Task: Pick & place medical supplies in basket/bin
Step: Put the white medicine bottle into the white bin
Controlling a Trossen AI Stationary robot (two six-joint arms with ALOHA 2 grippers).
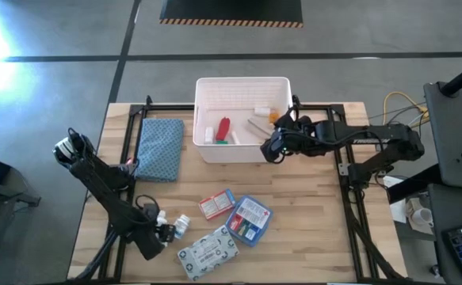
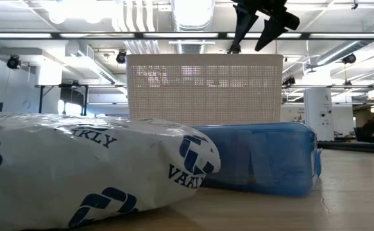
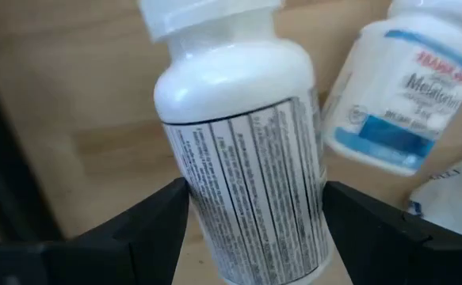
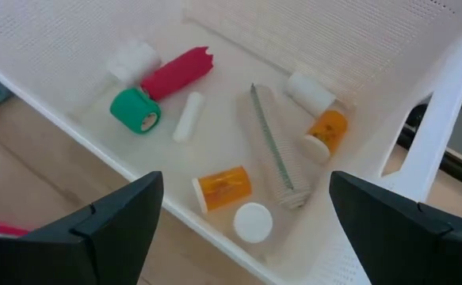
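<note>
Clamping the white pill bottle [image 3: 242, 150] in the left gripper [image 1: 165, 232] near the table's front edge, well short of the bin [image 1: 282, 87]; needing lifting and carrying over. Hovering empty, jaws wide, the right gripper [image 1: 274, 148] above the bin's rim.

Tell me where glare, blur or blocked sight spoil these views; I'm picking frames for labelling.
High view: bright glare on the floor at the upper left. Low view: the patterned pack looms close and soft, hiding most of the table; ceiling lights blow out. Left wrist view: the white bottle between the left tool fingers is blurred. Right wrist view: bin contents sharp.
</note>
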